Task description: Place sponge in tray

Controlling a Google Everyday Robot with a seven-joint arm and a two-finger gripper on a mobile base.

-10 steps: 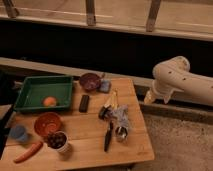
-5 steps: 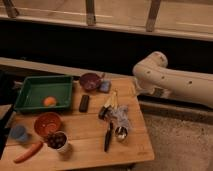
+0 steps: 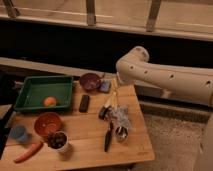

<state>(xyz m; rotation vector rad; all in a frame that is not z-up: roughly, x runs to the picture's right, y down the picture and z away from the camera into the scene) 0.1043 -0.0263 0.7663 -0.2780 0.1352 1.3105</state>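
In the camera view the gripper (image 3: 115, 88), partly open and holding nothing, hangs just right of the sponge (image 3: 105, 86) (far side, touching the bowl (image 3: 90, 81), right of the tray (image 3: 35, 92)), so it might knock the bowl.

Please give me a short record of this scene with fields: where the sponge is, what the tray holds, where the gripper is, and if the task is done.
sponge: on the table, close beside the right side of the purple bowl, outside the tray
tray: back left of the table, holds one orange fruit
gripper: open, under the arm's rounded end, just right of the sponge, holding nothing
task: not yet done
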